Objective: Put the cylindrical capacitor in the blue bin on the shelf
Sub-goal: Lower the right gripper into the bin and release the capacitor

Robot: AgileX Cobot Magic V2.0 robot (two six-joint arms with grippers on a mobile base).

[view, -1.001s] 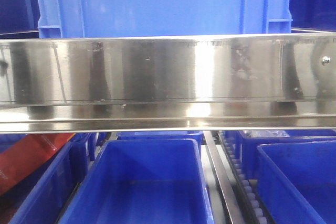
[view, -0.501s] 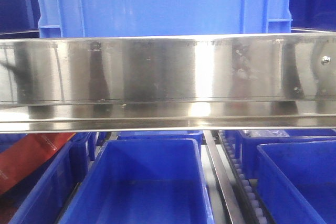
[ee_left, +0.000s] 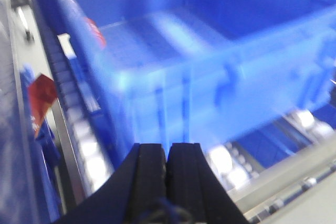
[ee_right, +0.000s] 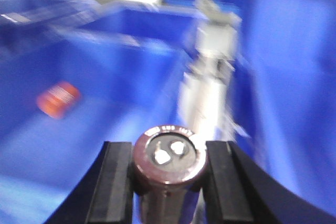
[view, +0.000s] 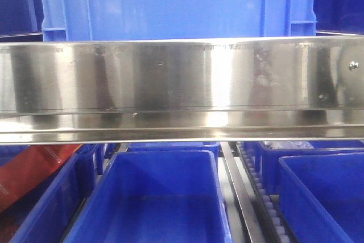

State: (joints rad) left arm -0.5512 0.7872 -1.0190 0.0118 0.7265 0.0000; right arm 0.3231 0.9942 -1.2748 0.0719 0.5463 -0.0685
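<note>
The cylindrical capacitor (ee_right: 169, 156) sits clamped in the right gripper (ee_right: 168, 182), its long axis running roughly along the fingers so that its flat end faces the wrist camera. That end shows a dark reddish rim and two small pale terminals. The black fingers (ee_right: 113, 182) press its sides from 9 and 3 o'clock, spread only as wide as the body. No writing on its side can be read from here.

The right arm hangs over a blue bin (ee_right: 79, 129), the view badly blurred. At 9 o'clock lies a small orange-red label (ee_right: 58, 99), its print unreadable.

The left gripper (ee_left: 167, 171) points toward another blue crate (ee_left: 210, 66), its two black pads pressed together with nothing between them. At 9 o'clock a red tag (ee_left: 43, 94) shows beside a roller track (ee_left: 79, 129); a second red patch (ee_left: 95, 33) sits on the crate's inner wall at 10 o'clock.

From the front, the shelf (view: 182, 75) fills the middle with its shiny steel rail, a screw (view: 353, 65) at 3 o'clock. A large crate (view: 170, 4) stands above, open bins (view: 153, 197) below, and something red (view: 28, 174) at 8 o'clock.
</note>
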